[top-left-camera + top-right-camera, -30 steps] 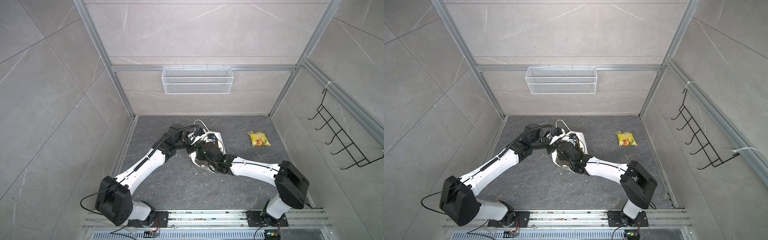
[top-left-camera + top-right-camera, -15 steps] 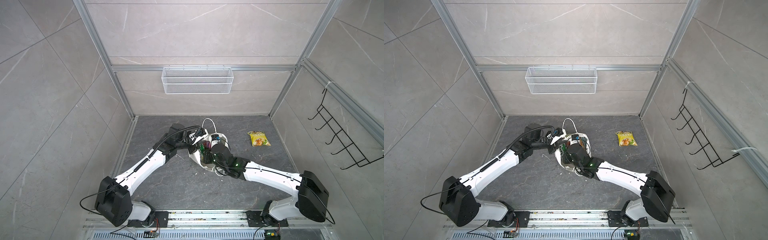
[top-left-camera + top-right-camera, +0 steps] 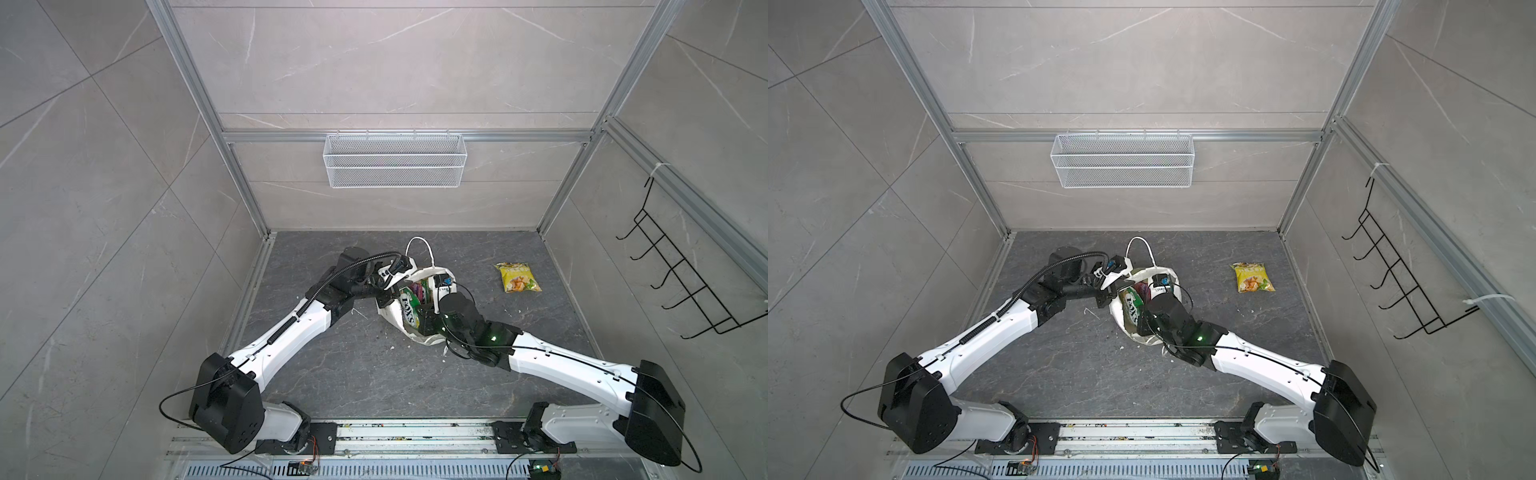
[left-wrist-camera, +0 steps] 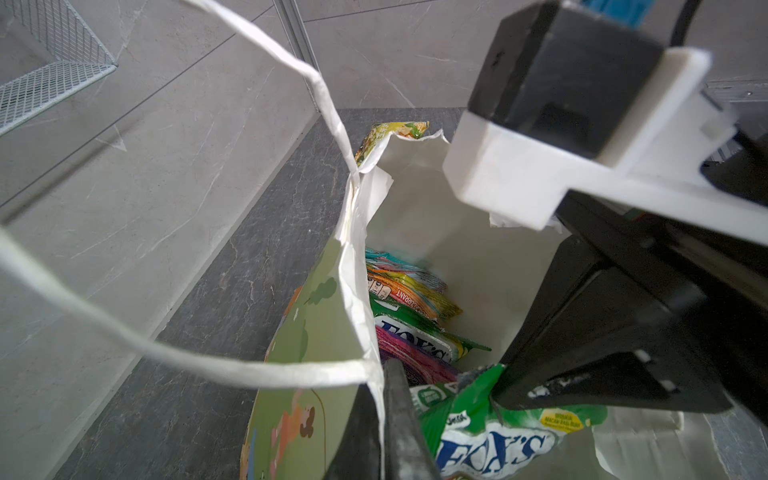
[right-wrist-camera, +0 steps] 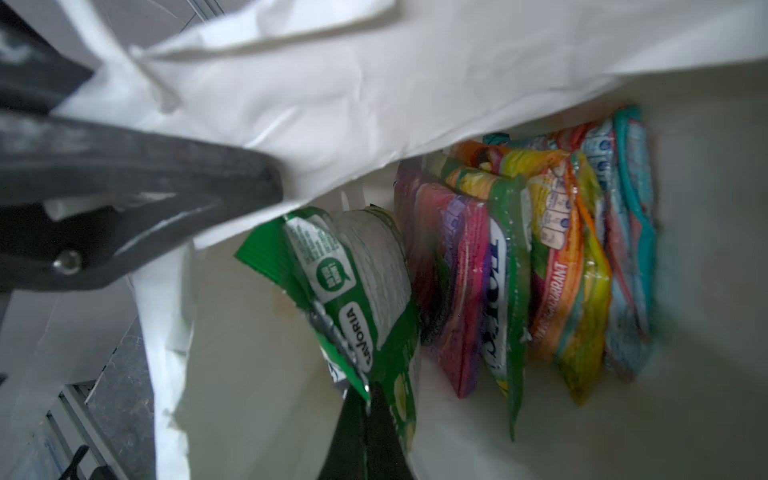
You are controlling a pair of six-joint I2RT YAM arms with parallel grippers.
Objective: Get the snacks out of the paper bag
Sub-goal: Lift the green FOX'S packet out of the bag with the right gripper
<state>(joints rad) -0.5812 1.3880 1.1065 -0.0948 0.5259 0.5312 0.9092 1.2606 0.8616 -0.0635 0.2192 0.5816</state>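
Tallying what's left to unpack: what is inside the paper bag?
The right gripper pinches a green pouch in the paper bag; a row of colourful pouches stands beside it. Anything beneath them is hidden.

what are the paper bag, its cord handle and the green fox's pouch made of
The paper bag looks like matte white paper: creased, torn at the rim. Its cord handle seems twisted paper cord, flattened and kinked. The green FOX'S pouch is probably glossy plastic film: bright glints, crimped seal edge.
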